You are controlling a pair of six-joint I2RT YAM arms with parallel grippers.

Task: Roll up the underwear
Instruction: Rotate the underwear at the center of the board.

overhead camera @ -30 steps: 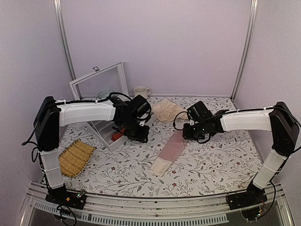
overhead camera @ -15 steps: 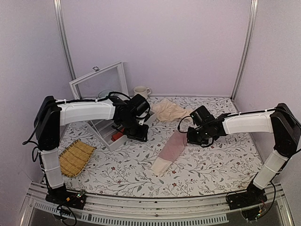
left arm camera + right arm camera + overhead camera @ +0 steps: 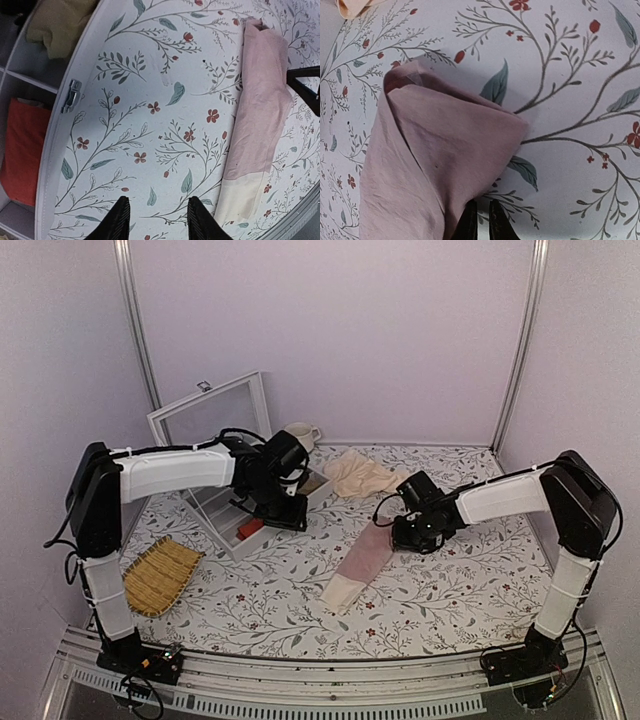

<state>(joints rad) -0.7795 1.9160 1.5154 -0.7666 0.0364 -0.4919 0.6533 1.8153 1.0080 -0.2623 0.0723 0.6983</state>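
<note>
Tabletop [image 3: 450,585]: we judge rolling barely begun; right gripper [image 3: 481,222] is beside the underwear [image 3: 420,165] end, left gripper [image 3: 157,220] gapes empty; next, curl that end over.

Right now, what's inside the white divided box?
A red fabric bundle in one compartment, a yellowish cloth in the next. The left arm hides part of the box.

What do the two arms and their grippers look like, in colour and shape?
Both the left arm and the right arm have white rounded shells with black joints and thin black cables looping near the wrists. The left gripper and the right gripper are black and taper to slim tips.
</note>
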